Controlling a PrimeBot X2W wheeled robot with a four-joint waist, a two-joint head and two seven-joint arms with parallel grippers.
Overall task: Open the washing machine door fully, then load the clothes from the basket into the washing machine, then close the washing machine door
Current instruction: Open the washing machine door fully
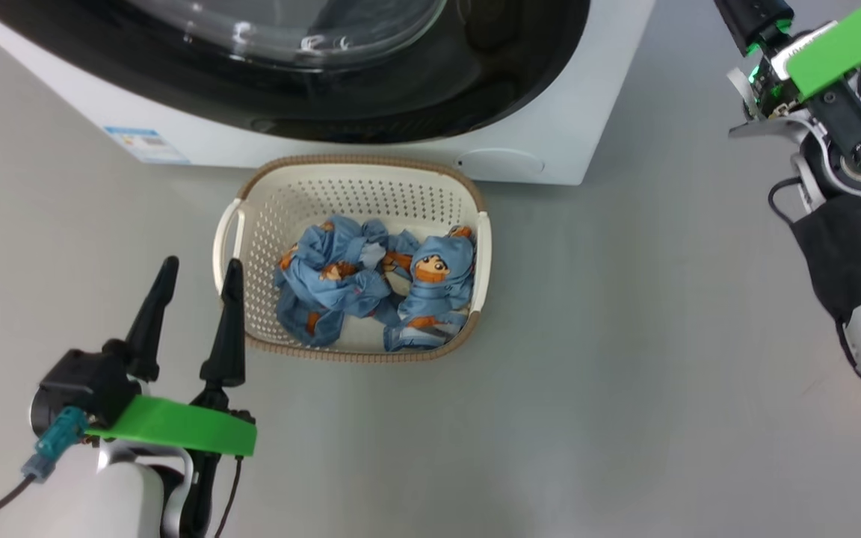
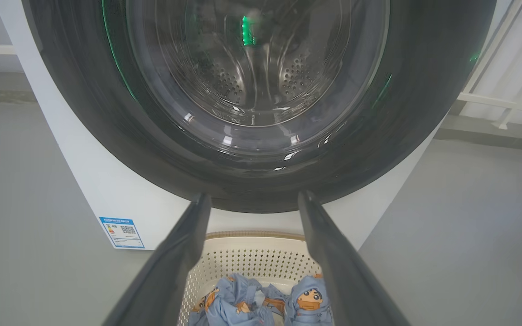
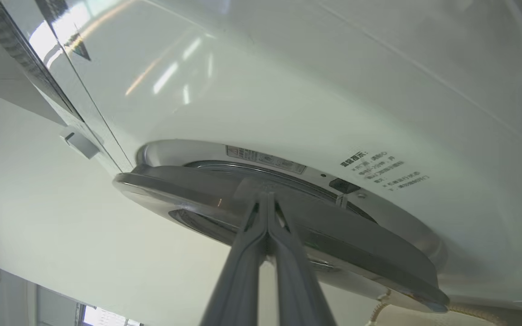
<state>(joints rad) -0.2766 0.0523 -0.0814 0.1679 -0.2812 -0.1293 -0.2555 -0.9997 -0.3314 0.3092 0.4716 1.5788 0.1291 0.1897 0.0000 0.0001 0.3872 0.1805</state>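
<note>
1. Right hand clenched on nothing, fingertips together, up against the edge of the washing machine door.
2. Door straight ahead of those tips, seen edge-on, apparently just ajar from the washing machine; right arm nearer, raised; probably outward swing next.
3. Left hand released, raised, higher than and back from the basket holding the clothes on the floor before the machine.

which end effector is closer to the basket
Left. The left end effector is above and back from the basket; the right end effector is up at the washing machine door.
</note>
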